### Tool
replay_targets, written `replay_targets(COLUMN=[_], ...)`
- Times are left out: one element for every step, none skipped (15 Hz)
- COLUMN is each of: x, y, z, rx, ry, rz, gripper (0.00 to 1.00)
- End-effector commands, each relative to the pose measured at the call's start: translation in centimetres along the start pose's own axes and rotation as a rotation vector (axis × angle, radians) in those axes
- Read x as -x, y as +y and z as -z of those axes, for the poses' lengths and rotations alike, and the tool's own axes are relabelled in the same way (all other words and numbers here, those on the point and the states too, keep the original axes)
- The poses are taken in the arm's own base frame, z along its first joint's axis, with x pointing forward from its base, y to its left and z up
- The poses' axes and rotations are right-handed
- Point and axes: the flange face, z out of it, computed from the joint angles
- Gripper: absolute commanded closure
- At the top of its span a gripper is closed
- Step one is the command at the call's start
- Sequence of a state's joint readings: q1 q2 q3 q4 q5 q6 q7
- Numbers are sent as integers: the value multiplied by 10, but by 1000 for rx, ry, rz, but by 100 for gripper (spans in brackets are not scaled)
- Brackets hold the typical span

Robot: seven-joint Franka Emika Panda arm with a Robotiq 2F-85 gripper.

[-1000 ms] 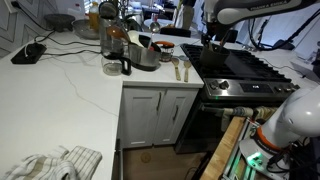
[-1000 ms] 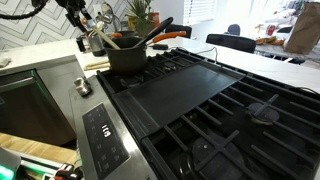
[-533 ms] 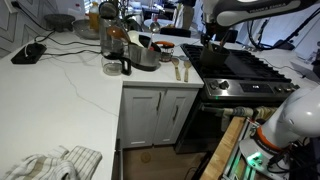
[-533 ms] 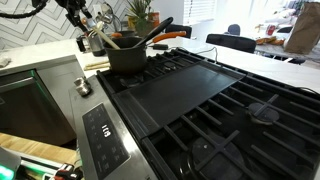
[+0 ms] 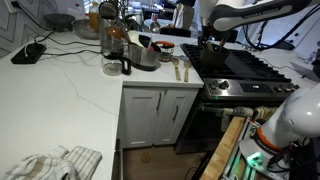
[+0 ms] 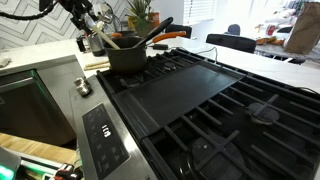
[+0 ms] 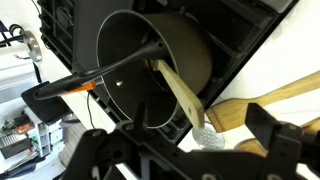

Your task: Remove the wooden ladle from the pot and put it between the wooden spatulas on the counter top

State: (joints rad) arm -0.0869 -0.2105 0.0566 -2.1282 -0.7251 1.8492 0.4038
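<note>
The black pot (image 7: pixel 150 65) sits on the stove, also seen in both exterior views (image 5: pixel 210 47) (image 6: pixel 128 56). The wooden ladle (image 7: pixel 180 95) leans in it, its handle over the rim toward the counter top (image 7: pixel 290 55); in an exterior view its handle (image 6: pixel 102 41) sticks up out of the pot. One wooden spatula (image 7: pixel 265 95) lies on the counter, another (image 7: pixel 254 145) is partly hidden by a finger; both spatulas (image 5: pixel 181 69) lie by the stove edge. My gripper (image 7: pixel 185 150) is open above the ladle handle, holding nothing. It also shows in both exterior views (image 5: pixel 205 35) (image 6: pixel 85 18).
The black stove top (image 5: pixel 240 68) (image 6: pixel 200 100) is beside the white counter top (image 5: pixel 70 90). A steel pot (image 5: pixel 146 55) and a glass jug (image 5: pixel 116 55) stand near the spatulas. A small perforated metal disc (image 7: pixel 205 134) lies by the pot. A cloth (image 5: pixel 55 163) lies at the counter's front.
The arm has shifted slightly toward the counter side above the pot. The ladle, pot and spatulas have not moved.
</note>
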Motion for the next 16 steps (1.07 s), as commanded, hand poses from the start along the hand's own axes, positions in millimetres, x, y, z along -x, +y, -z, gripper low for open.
replay_targets(x=[-4, -5, -5, -5, -6, -6, -6, -6, -6, -5, -5, -5, -4, -4, -4, -4], y=[-9, -10, -12, -14, -15, -16, -17, -16, -14, -14, -13, -12, -11, -10, -10, -9], z=[-10, -11, -13, -15, -16, -17, -17, -17, -16, -16, -15, -15, -14, -14, -14, -15], rx=[8, 10, 19, 24, 30, 35, 45, 59, 75, 86, 95, 105, 113, 119, 123, 124], ry=[4, -3, -11, -15, -19, -21, -23, -22, -18, -16, -13, -12, -12, -14, -15, -21], rz=[33, 34, 32, 33, 35, 36, 34, 35, 32, 31, 30, 29, 29, 29, 30, 34], gripper=[23, 34, 42, 50, 56, 59, 64, 63, 65, 60, 59, 58, 58, 58, 59, 59])
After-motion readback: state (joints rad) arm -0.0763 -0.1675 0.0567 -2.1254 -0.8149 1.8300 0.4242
